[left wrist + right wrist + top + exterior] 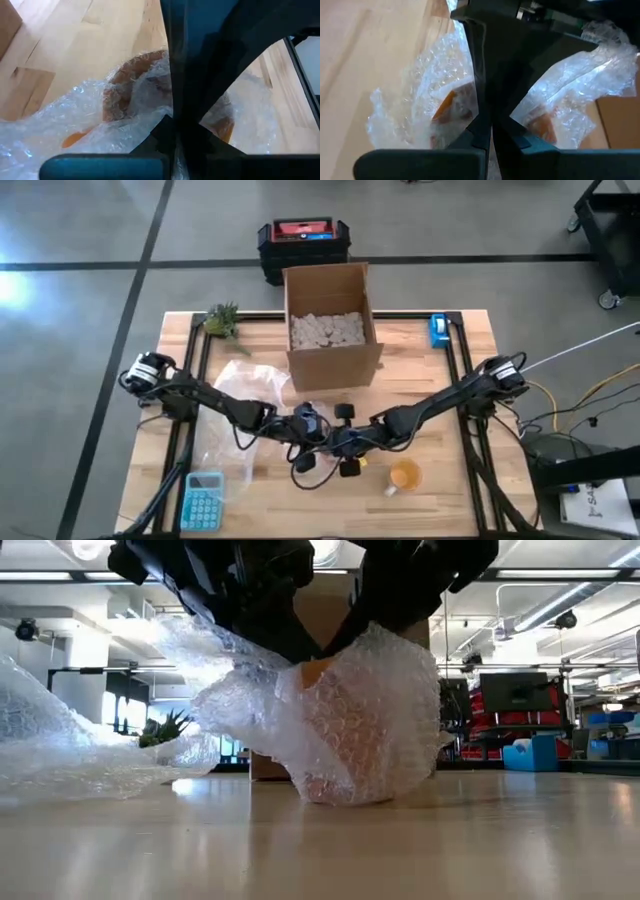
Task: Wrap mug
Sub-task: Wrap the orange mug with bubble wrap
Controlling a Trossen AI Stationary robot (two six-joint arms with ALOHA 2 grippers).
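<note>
1. While both arms met at the middle of the table (440, 470), the mug (318, 675), orange inside bubble wrap (375, 720), sat directly beneath them.
2. The left end effector (305, 425) and right end effector (345, 442) pressed in from opposite sides; whether either was clenched, I cannot tell.
3. Behind stood a cardboard box (330, 320).

Clear, glossy plastic bubble wrap (360, 720) is seen crumpled around a smooth orange mug (122, 90). The desk (440, 480) is made of pale wood with a smooth finish. The box (330, 365) is matt brown cardboard.
</note>
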